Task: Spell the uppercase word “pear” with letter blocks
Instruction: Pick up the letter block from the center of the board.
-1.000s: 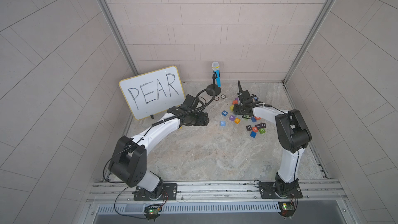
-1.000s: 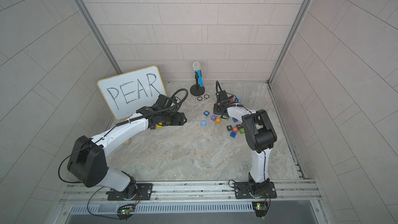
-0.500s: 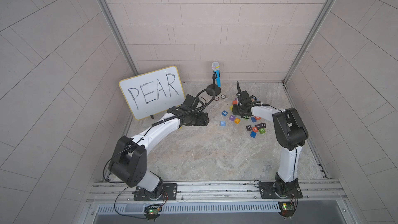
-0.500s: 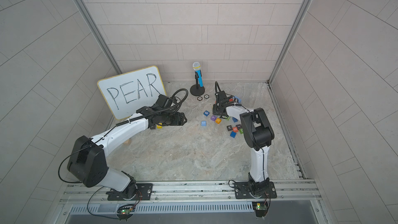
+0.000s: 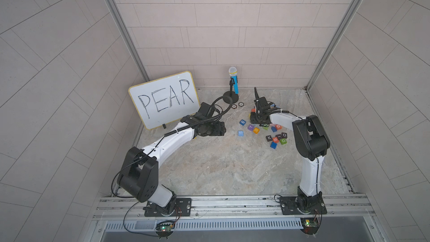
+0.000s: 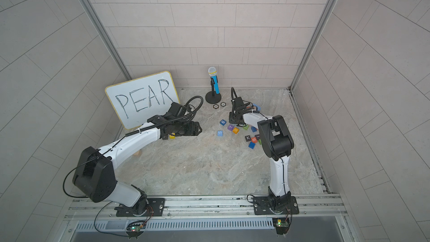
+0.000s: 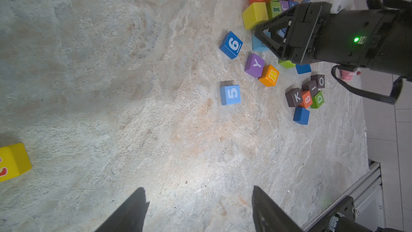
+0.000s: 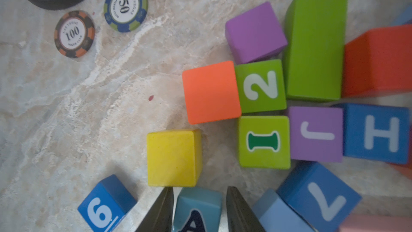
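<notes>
The right gripper [image 8: 199, 189] is open around the blue A block [image 8: 198, 208] at bottom centre of its wrist view, a finger on each side (apparently not yet lifted). The left gripper [image 7: 198, 188] gapes empty, with the yellow E block [image 7: 13, 161] already set down at lower left. P is not discernible; A and R remain. Since a second ago the right arm [image 5: 310, 136] has edged left, while the left arm [image 5: 172, 140] is unchanged.
</notes>
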You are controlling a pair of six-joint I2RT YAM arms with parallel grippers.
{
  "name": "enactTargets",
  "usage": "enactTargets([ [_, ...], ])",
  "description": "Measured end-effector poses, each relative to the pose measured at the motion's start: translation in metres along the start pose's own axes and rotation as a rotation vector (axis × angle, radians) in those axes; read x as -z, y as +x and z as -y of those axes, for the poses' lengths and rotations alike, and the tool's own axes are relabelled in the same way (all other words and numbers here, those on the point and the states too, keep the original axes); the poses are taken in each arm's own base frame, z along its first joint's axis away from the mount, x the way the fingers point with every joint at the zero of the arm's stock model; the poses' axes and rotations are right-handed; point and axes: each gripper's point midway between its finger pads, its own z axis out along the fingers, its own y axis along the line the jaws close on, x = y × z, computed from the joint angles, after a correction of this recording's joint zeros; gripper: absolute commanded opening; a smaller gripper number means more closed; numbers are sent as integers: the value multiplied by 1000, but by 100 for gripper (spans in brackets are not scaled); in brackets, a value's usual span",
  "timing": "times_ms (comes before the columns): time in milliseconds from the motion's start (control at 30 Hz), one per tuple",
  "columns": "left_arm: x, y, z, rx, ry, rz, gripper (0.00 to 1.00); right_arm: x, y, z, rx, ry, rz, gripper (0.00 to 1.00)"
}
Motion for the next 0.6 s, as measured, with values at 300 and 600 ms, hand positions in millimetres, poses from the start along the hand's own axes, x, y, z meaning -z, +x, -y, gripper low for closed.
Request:
enactTargets([
  [300, -1, 1, -1, 1, -3, -2, 78, 0, 7, 5, 26, 28, -24, 41],
  [600, -1, 3, -4, 2, -13, -2, 78, -2, 9, 4, 31, 33, -36, 36],
])
